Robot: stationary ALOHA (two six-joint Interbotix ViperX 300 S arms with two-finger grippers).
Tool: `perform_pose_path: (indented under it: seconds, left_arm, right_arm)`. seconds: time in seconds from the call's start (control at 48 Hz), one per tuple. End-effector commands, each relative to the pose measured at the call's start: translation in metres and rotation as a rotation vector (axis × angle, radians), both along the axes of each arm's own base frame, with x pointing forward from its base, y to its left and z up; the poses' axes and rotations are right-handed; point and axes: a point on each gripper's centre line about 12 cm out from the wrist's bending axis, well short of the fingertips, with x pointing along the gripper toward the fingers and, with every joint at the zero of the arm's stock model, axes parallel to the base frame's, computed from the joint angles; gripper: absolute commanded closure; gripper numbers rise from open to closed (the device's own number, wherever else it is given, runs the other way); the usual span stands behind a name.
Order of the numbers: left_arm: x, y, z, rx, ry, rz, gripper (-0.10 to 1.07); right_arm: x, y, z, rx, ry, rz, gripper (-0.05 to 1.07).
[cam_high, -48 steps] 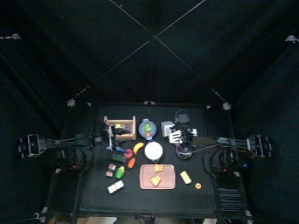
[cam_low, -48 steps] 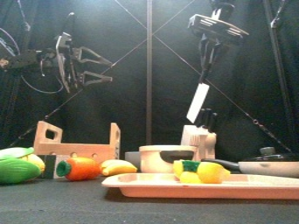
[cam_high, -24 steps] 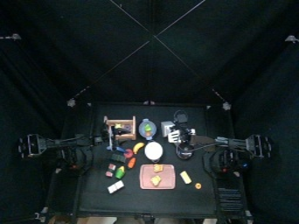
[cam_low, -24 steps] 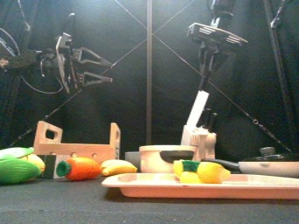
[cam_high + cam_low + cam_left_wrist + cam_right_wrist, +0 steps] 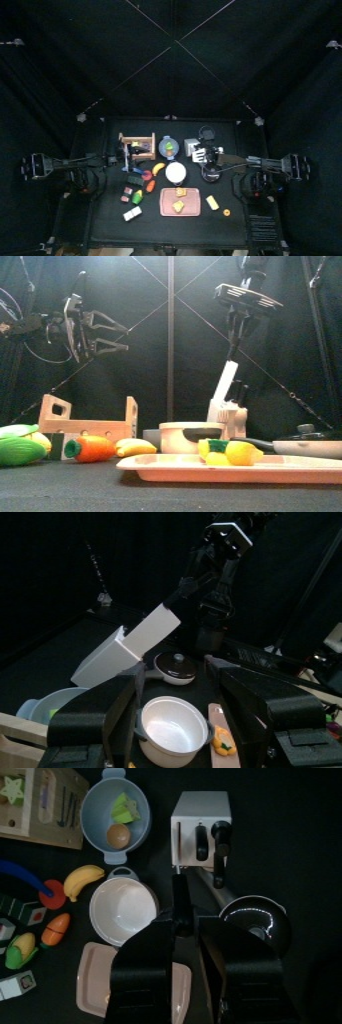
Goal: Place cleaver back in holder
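The cleaver (image 5: 229, 380), a whitish-grey blade, stands tilted with its lower end in the white holder (image 5: 227, 418) at the table's back right. My right gripper (image 5: 238, 344) hangs above it, shut on the dark handle end. In the right wrist view the jaws (image 5: 187, 920) are pinched together over the holder (image 5: 203, 813). The left wrist view shows the blade (image 5: 154, 624) leaning out of the holder (image 5: 104, 662). My left gripper (image 5: 96, 334) is open and empty, raised at the left.
A white pot (image 5: 127, 908), a black pan (image 5: 254, 918) and a pink tray (image 5: 227, 468) with toy food lie near the holder. A blue bowl (image 5: 114, 808), a wooden crate (image 5: 87, 421), a banana (image 5: 134, 446) and a carrot (image 5: 87, 446) lie to the left.
The right gripper has come down with the cleaver, and the blade's lower end has gone into the holder. In the last half second almost nothing moved. The left arm is still.
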Motion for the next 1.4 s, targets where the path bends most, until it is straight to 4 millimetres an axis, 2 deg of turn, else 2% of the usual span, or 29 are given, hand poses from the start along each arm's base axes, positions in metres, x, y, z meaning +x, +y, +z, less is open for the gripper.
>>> perform_pose_path:
  seconds: [0.0,0.5,1.375]
  left_arm:
    - [0.0014,0.0016,0.0044,0.004,-0.015,0.003,0.10]
    - [0.0009,0.0013,0.0036,0.003,-0.013,0.003,0.10]
    - [0.0005,0.0016,0.0029,0.003,-0.010,0.005,0.10]
  right_arm:
    - [-0.0031,-0.0010,0.0093,-0.004,-0.029,-0.005,0.52]
    - [-0.0069,-0.0014,0.0148,-0.015,-0.046,-0.007,0.52]
    - [-0.0068,-0.0057,0.0107,-0.018,-0.034,-0.023,0.52]
